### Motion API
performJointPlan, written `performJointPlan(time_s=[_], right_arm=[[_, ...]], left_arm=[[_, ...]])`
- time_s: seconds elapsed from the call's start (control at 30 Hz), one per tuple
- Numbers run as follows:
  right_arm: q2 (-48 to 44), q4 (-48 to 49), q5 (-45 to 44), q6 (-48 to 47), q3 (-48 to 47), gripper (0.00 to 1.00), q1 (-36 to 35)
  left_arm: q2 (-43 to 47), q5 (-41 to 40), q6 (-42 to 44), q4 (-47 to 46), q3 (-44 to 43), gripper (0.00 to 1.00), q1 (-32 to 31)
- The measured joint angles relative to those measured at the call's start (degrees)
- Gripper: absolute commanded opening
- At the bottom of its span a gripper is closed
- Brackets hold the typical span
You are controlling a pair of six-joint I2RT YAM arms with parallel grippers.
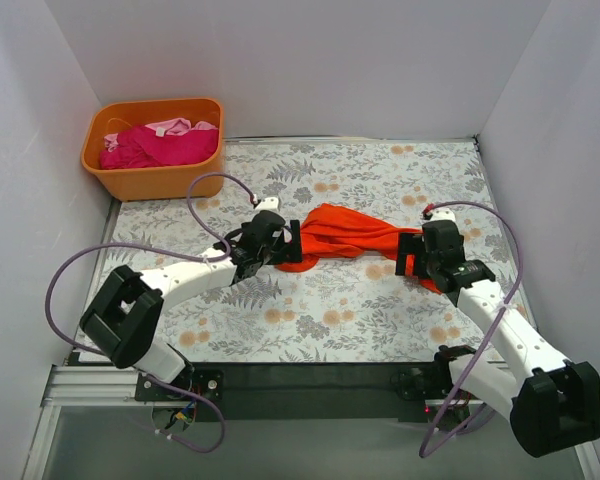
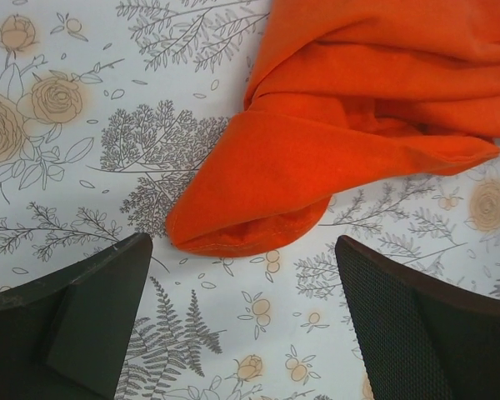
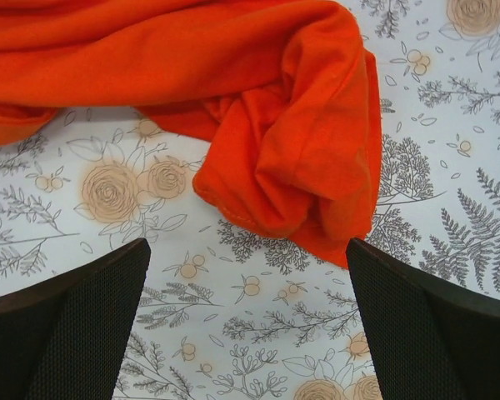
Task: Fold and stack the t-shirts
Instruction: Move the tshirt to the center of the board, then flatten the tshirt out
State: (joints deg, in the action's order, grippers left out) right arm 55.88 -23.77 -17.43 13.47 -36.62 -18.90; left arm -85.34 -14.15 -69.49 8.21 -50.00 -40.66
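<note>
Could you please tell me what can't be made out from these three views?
- Top view: both ends of the orange-red t-shirt are hidden under the left gripper and right gripper.
- Top view: the pink t-shirts in the orange tub are bunched together, so their number is unclear.
- Left wrist view: the shirt is cut off by the top and right edges.
- Right wrist view: it is cut off by the top and left edges.

One orange-red t-shirt (image 1: 345,235), one magenta t-shirt (image 1: 160,147) at least, one pale pink t-shirt (image 1: 172,126), one orange tub (image 1: 155,183), one desk (image 1: 360,310), two pincers: left pincer (image 1: 292,250), right pincer (image 1: 412,262).
</note>
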Motion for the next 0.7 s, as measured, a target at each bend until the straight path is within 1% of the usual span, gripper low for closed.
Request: performJointPlan(time_s=[0.17,0.3,0.4,0.5,0.53,0.57,0.6,0.63,0.67,0.7], right_arm=[[3.76,1.49,2.16,3.87,0.00,0.90,6.10],[6.34,4.79,2.97,6.82,0.57,0.88,8.52],[8.44,7.39,2.78,8.13,1.42,0.84,9.29],[11.06,9.73,2.27,8.87,1.92,0.82,10.03],[12.09,10.45,2.14,8.87,1.92,0.78,10.45],[13.14,11.28,2.01,8.92,1.92,0.73,10.84],[14.03,11.91,1.75,8.96,1.92,0.64,11.15],[15.28,12.85,1.44,8.83,1.92,0.53,11.63],[15.93,13.40,1.31,8.94,1.92,0.37,11.85],[16.87,14.05,1.27,8.72,1.92,0.12,12.09]], left_arm=[[-6.05,0.02,0.20,-1.07,-0.39,0.85,0.33],[-10.82,-0.02,1.11,-1.81,-1.16,0.85,0.44],[-13.25,-0.66,2.03,-2.67,-2.64,0.81,0.44],[-14.93,-1.33,2.80,-3.82,-3.93,0.71,0.44],[-15.43,-1.60,2.95,-4.04,-4.28,0.67,0.44],[-15.85,-1.92,3.10,-4.26,-4.61,0.54,0.44],[-16.20,-2.05,3.34,-4.46,-4.83,0.43,0.44],[-16.61,-2.25,3.63,-4.68,-5.07,0.34,0.44],[-16.98,-2.64,3.65,-5.16,-5.16,0.24,0.44],[-17.22,-2.93,3.82,-5.35,-5.16,0.07,0.44]])
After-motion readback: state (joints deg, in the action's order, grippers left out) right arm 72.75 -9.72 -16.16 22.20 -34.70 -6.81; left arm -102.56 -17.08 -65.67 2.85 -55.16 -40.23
